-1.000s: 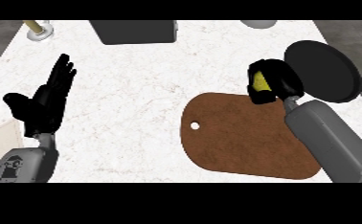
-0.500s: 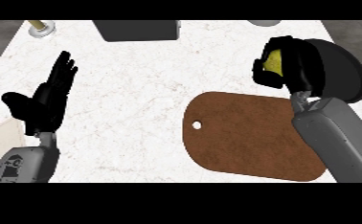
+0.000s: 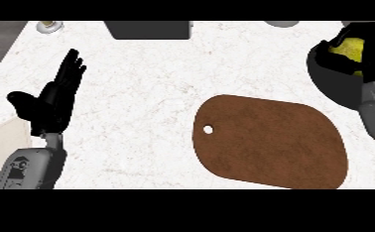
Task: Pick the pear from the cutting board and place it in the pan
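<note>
A yellow pear [image 3: 349,51] shows at the right edge, held over the dark pan [image 3: 331,78]. My right hand [image 3: 360,33] is curled round the pear, and part of the hand runs out of view. The brown cutting board [image 3: 273,141] lies bare at the lower right, with a small hole near its left end. At the left, my left hand [image 3: 53,102] rests open, fingers pointing up, well away from the board.
A dark grey box [image 3: 150,29] sits at the counter's far edge. A small round object [image 3: 49,26] stands at the far left corner, and a grey rounded item [image 3: 282,23] peeks in at the top right. White marbled counter [image 3: 147,87] lies between my hands.
My right hand has carried the pear rightward and away from the board, so it now sits over the pan at the view's edge. The left hand has stayed still.
</note>
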You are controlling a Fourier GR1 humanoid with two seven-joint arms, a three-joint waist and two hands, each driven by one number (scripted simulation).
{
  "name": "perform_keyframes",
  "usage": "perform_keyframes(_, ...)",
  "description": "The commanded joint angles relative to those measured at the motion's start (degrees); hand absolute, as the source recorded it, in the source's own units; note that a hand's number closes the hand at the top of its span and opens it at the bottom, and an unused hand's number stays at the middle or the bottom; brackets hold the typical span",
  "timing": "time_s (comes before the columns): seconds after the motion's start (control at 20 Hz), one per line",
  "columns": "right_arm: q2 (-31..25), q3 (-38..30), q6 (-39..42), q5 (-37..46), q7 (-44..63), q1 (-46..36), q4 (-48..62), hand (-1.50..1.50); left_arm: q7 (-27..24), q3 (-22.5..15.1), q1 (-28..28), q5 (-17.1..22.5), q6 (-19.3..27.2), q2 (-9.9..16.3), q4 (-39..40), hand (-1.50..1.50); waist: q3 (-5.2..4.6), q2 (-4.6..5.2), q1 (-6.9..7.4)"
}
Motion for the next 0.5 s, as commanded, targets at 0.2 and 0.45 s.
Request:
perform_keyframes(0.2,-7.3,-10.5,-2.5,-1.6,-20.1,-2.3,24.0,1.50,0.8,1.5,-2.9,0.3,-1.8,1.4,1.7,0.00,0.09,0.49,1.15)
perform_keyframes(0.45,-8.2,-12.4,-10.2,2.7,-28.4,-7.5,42.4,1.50,0.2,-0.9,-3.5,-0.1,-2.0,-1.0,1.1,0.00,0.25,1.27,3.32)
